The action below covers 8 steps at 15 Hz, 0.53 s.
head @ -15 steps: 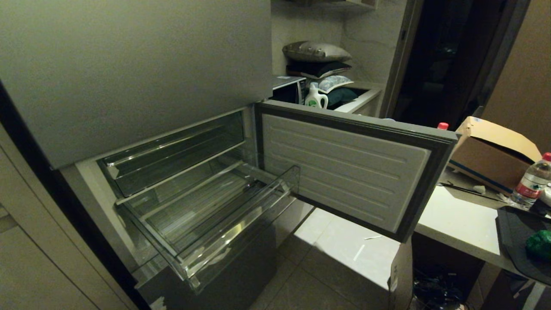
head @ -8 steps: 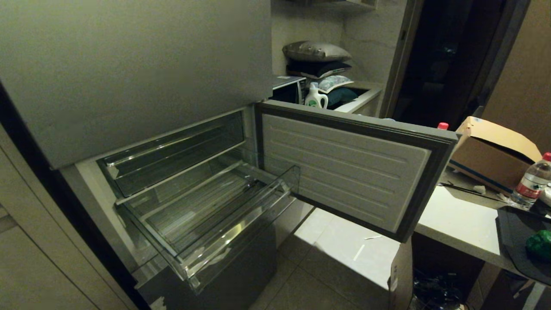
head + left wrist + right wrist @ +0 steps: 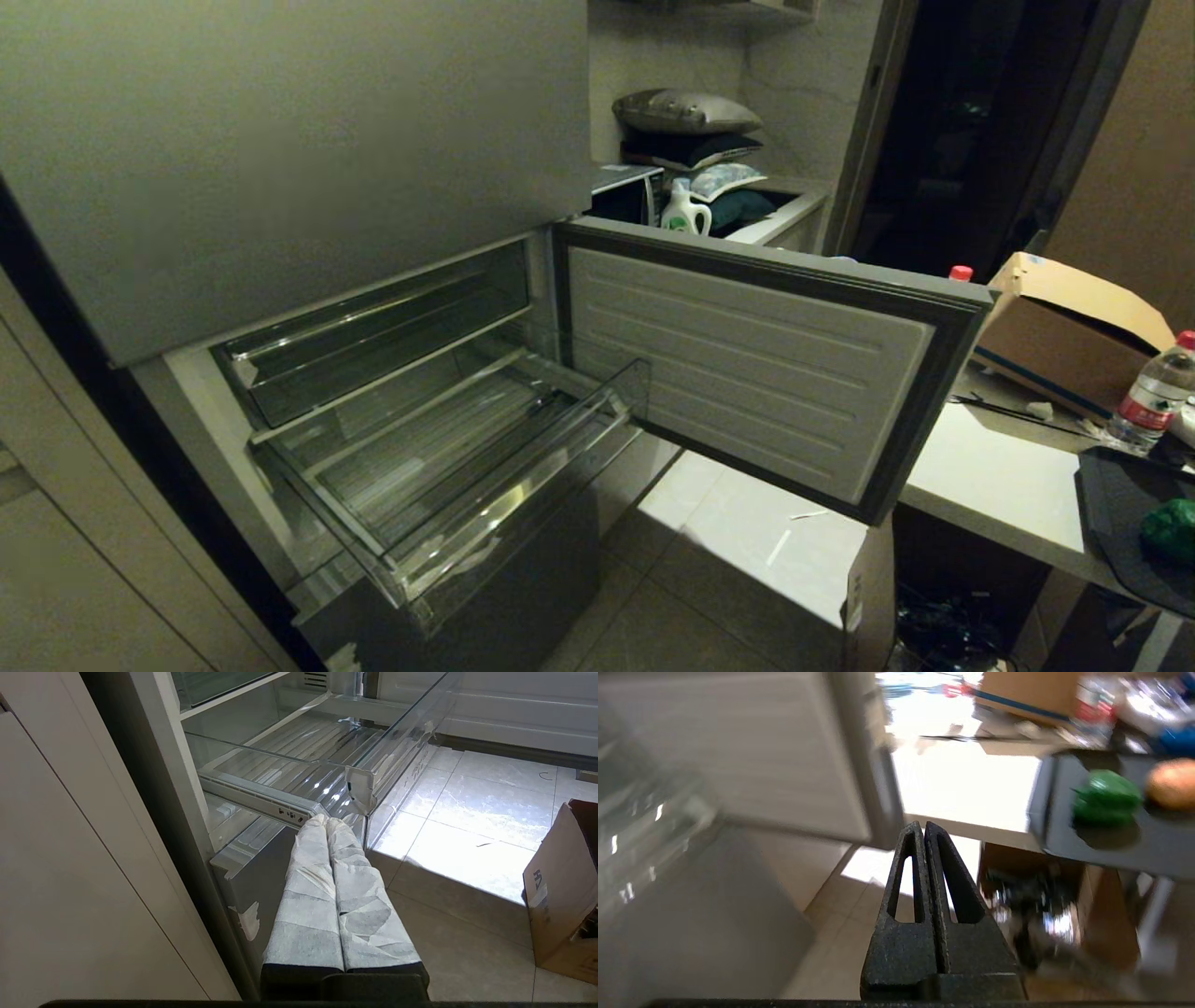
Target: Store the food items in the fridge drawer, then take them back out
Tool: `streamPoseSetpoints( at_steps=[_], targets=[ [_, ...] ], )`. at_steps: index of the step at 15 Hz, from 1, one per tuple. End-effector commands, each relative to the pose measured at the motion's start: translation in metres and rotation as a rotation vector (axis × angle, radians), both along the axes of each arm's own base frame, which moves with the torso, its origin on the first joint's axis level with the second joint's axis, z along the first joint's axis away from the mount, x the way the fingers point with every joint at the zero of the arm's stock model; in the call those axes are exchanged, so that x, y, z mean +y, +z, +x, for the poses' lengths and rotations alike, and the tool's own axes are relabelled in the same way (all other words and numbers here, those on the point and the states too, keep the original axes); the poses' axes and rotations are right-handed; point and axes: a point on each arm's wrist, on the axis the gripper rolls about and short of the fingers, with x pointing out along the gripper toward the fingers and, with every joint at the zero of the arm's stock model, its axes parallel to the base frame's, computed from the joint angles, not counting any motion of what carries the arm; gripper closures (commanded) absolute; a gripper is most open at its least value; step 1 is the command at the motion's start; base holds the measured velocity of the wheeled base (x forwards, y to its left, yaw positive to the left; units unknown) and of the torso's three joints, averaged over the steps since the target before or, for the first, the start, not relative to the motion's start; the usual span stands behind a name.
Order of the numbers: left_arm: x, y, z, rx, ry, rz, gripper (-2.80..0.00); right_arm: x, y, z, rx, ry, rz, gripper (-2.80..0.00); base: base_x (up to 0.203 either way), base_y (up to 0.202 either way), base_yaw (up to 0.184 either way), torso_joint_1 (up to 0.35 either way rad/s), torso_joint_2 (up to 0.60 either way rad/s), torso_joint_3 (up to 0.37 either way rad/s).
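Fridge drawer (image 3: pixel 448 467) first, as the head view has it: it stands pulled out of the grey fridge (image 3: pixel 280 159), clear-walled and ribbed along its floor, with nothing lying in it. A shallower clear tray (image 3: pixel 373 345) sits above it inside the cabinet. The lower door (image 3: pixel 747 364) swings open to the right, its pale ribbed lining facing the drawer. Below, the floor (image 3: pixel 728 532) is pale tile with a bright patch of light. At the right edge stands a white-topped bench (image 3: pixel 999 485) carrying a dark mat (image 3: pixel 1116 523) – the green food item (image 3: pixel 1172 530) rests on it, well apart from the drawer. A cardboard box (image 3: pixel 1064 336) and a water bottle (image 3: pixel 1153 392) stand further back on the bench, and pillows (image 3: pixel 686 112) are stacked on a counter in the background. Neither arm shows here.

From the left wrist view, the left end effector (image 3: pixel 329 820) has its white-wrapped fingers (image 3: pixel 313 877) pressed together, holding nothing, its tips near the drawer's front corner.

From the right wrist view (blurred), the right end effector (image 3: pixel 920 826) is likewise closed and empty, over the tile floor beside the open door. Beyond it on the mat lie the green item and, beside it, the orange-tan food item (image 3: pixel 1172 783).
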Motion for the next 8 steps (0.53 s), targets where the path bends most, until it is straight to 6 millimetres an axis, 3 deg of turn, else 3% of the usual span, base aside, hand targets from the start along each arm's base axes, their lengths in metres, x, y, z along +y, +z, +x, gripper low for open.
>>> streamPoseSetpoints(
  at_steps=[1, 5, 8],
  targets=[
    [0.0, 0.0, 0.0, 0.002, 0.0, 0.0, 0.0, -0.023, 0.023, 0.063, 0.179, -0.154, 0.099, 0.0, 0.0, 0.0, 0.0, 0.0, 0.0, 0.0],
    [0.0, 0.0, 0.0, 0.001, 0.0, 0.0, 0.0, -0.101, 0.049, 0.115, 0.205, -0.417, 0.244, 0.0, 0.0, 0.0, 0.0, 0.0, 0.0, 0.0],
    [0.0, 0.0, 0.0, 0.001, 0.0, 0.0, 0.0, -0.159, 0.035, 0.136, 0.247, -0.469, 0.338, 0.0, 0.0, 0.0, 0.0, 0.0, 0.0, 0.0]
  ],
)
